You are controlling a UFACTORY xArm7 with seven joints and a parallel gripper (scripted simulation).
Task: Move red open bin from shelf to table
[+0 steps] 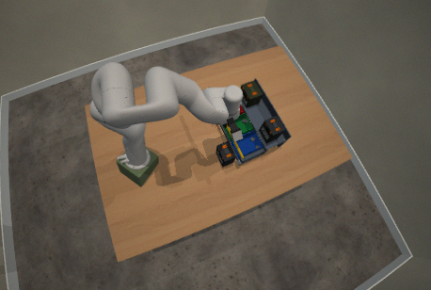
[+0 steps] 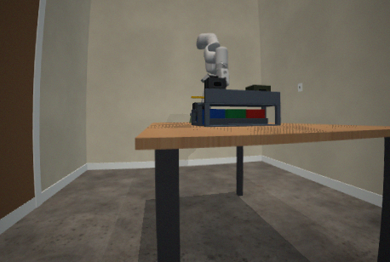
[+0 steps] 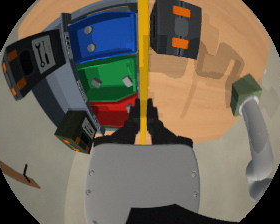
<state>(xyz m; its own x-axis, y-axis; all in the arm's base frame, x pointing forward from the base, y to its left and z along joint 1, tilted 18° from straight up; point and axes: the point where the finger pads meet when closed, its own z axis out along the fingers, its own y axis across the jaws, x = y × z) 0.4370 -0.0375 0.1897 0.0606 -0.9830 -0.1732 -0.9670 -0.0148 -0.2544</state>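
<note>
The red bin (image 1: 242, 109) (image 2: 255, 114) (image 3: 107, 111) sits in the lower level of the grey-blue shelf (image 1: 264, 113) (image 2: 243, 98), at the end of a row beside the green bin (image 1: 245, 124) (image 2: 235, 114) (image 3: 107, 75) and the blue bin (image 1: 249, 146) (image 2: 218, 113) (image 3: 106, 35). No small grey part shows in the red bin; its near side is partly hidden by my fingers. My gripper (image 3: 143, 105) is shut on a yellow bar (image 1: 240, 150) (image 2: 197, 97) (image 3: 143, 50). The bar runs level, above the table, along the bins' front side.
A dark green case (image 1: 252, 92) (image 2: 258, 88) (image 3: 73, 131) and a black case (image 1: 272, 127) (image 2: 215, 83) (image 3: 33, 65) stand on the shelf's top. Another black case (image 1: 226, 153) (image 3: 176, 30) stands on the table (image 1: 179, 211) before the blue bin.
</note>
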